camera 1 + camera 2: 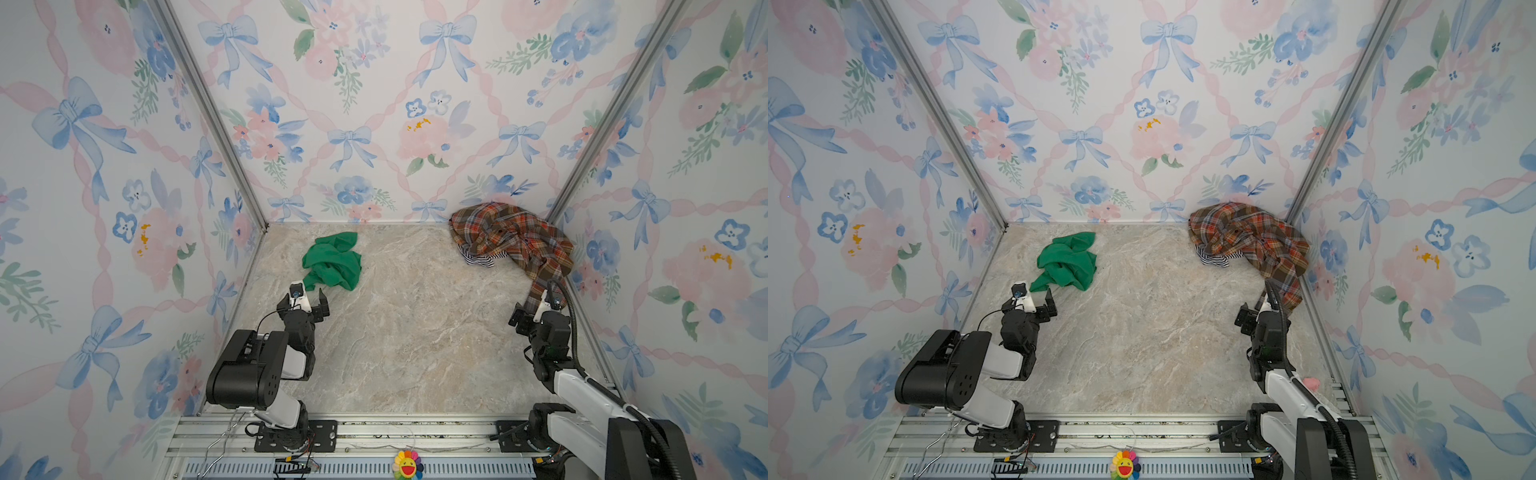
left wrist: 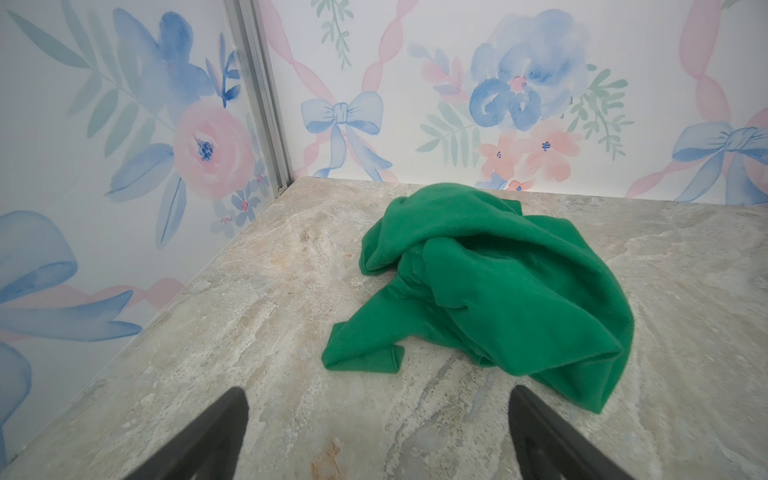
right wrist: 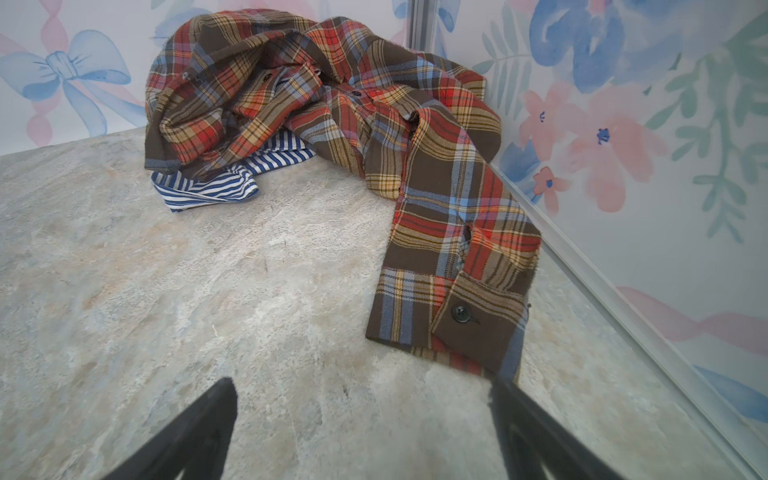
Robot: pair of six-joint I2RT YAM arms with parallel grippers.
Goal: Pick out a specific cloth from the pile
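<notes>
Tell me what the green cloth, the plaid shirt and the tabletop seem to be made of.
Green cloth: likely fleece or brushed knit; matte, fuzzy nap, soft rounded folds.
Plaid shirt: woven flannel-like fabric, matte; yarn-dyed checks, buttoned cuff.
Tabletop: marble-look stone or printed laminate, I cannot tell which; grey-beige veining, mostly dull.

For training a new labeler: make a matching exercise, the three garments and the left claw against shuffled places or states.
1 green cloth
2 plaid shirt
3 striped cloth
4 left claw

A peeking from under another garment
B open, empty
C heaped in the far right corner
D alone, left of middle

Pairs: 1-D, 2-C, 3-A, 4-B
</notes>
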